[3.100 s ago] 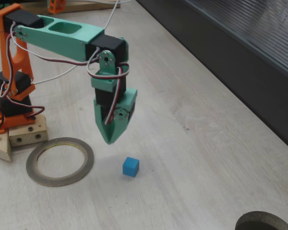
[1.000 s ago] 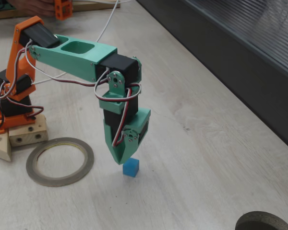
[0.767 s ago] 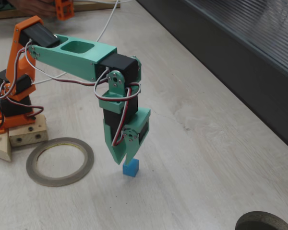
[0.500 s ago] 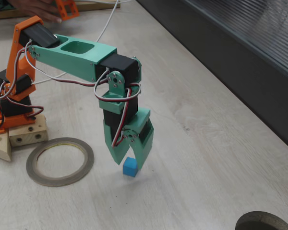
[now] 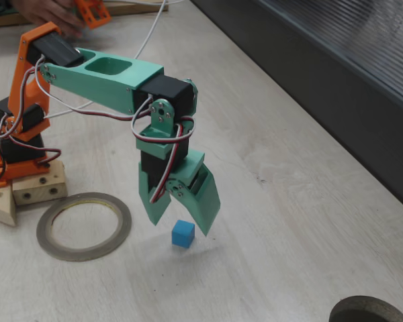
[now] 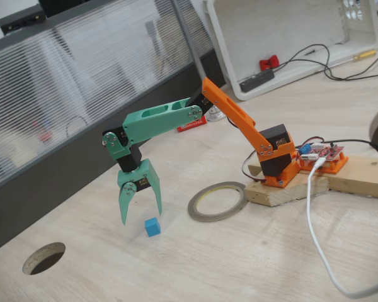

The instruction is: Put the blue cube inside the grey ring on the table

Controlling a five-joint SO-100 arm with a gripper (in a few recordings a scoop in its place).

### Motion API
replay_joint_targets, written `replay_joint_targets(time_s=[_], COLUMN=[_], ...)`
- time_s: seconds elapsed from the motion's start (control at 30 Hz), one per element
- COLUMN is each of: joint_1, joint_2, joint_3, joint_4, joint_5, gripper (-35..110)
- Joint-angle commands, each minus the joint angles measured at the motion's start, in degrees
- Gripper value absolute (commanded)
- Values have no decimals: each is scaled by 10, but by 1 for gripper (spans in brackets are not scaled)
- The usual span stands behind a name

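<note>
Hovering over the blue cube [image 5: 183,233], my gripper [image 5: 179,218] is hanging released, jaws spread wide and pointing down just above it, apparently not touching, though I'm judging that from two angles. I'm seeing the cube sitting on the desk [image 5: 289,221] at lower centre of both fixed views, beside the grey ring [image 5: 84,225], outside it.
</note>
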Motion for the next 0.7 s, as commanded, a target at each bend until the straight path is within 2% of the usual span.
replay_joint_targets(time_s=[0.0,0.47,0.67], joint_1=[4,4,3], joint_2=[6,4,-56], joint_3=[-3,-2,-5], joint_4=[7,10,11], joint_5=[7,4,4], gripper=[61,61,61])
